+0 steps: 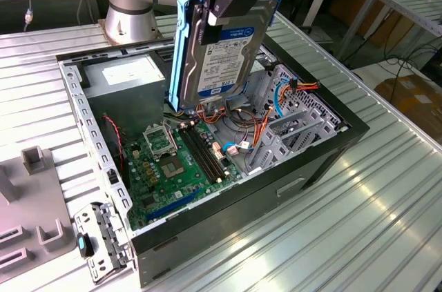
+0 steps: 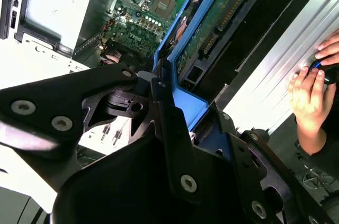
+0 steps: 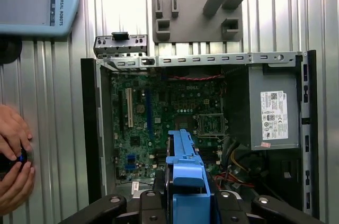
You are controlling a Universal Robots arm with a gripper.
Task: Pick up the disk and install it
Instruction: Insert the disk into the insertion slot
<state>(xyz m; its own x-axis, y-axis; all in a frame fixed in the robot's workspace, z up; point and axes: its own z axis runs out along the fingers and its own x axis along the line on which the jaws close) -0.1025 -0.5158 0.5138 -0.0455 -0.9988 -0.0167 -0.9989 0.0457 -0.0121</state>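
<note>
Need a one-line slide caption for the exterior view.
Black gripper holds the dark rectangular disk with bright blue plastic rails on edge over the open black computer case on the ribbed metal table.

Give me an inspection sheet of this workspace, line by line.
Surface: ribbed metal table carrying an open computer case, motherboard exposed.
Job's things: disk held upright above the case, not yet seated.
Clutter: grey fixture block; metal bracket at the case's corner.
Grippers: tool shut on the disk.
Cables: orange and red wires and a blue cable inside the case, near the disk's lower edge.
Surroundings: a person's hands at the table's edge.
</note>
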